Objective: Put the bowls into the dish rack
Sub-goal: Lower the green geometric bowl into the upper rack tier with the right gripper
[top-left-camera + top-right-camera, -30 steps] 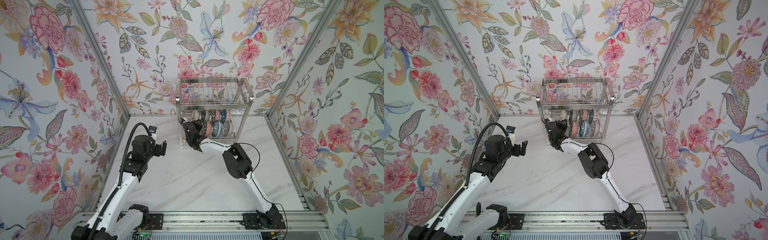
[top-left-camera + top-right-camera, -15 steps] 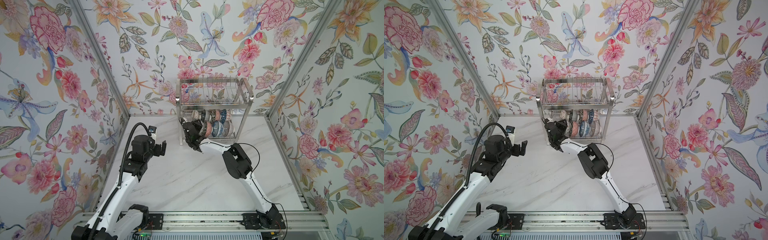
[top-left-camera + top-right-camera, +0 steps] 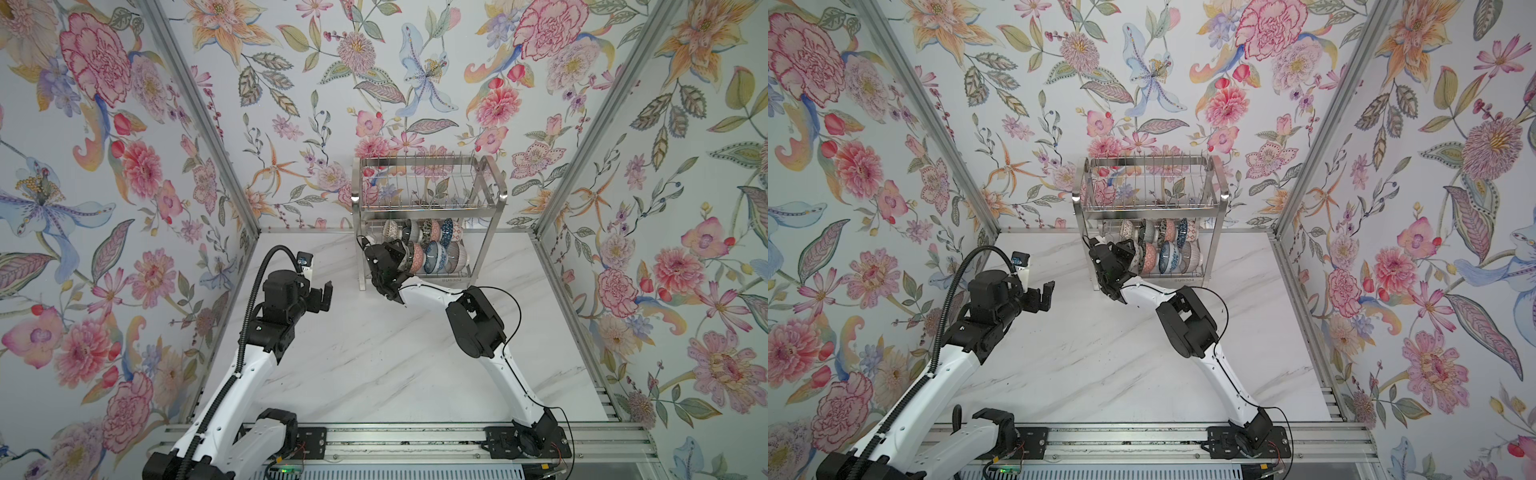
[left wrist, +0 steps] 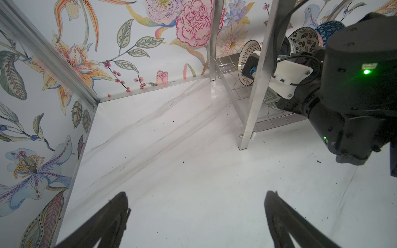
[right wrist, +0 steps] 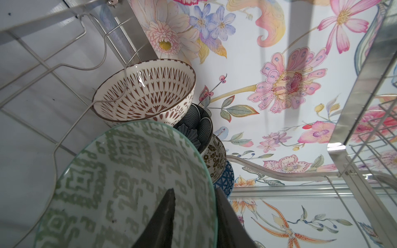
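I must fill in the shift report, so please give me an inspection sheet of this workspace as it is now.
Surface: white marble table, a few dark specks.
Job's things: bowls stand on edge in two rows in the lower tier of the rack; green bowl is nearest the right tool.
Clutter: nothing seen.
Tools: left tool open, empty, above the table; right tool inside the lower tier, jaws apart astride the green bowl's rim.
Cables: black conduit arches over the left arm; thin cable loops off the right arm, clear of the rack.
Surroundings: floral walls, metal corner posts, base rail.
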Robot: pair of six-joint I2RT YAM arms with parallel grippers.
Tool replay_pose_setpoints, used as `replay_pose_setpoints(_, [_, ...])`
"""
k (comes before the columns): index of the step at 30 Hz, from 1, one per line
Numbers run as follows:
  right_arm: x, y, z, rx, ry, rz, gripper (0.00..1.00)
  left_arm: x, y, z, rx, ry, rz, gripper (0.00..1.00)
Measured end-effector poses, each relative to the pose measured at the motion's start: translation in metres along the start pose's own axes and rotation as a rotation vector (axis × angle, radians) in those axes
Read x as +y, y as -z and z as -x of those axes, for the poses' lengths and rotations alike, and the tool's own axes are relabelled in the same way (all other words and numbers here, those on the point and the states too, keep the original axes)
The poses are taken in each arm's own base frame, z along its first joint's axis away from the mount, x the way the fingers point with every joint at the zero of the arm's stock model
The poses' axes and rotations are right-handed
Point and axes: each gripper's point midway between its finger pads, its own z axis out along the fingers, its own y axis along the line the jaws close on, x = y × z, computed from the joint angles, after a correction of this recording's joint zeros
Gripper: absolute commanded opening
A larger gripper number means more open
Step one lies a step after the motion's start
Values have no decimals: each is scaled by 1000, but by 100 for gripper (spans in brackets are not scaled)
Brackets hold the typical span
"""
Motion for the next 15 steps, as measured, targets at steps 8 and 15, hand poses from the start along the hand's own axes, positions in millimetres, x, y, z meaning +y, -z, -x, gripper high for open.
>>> replay_pose_setpoints(8, [0, 1, -1, 4, -4, 7, 37, 0, -1, -3, 5, 0, -1, 99])
replay_pose_setpoints(15, [0, 1, -1, 4, -3, 8, 40, 0, -1, -3, 6, 0, -1, 99])
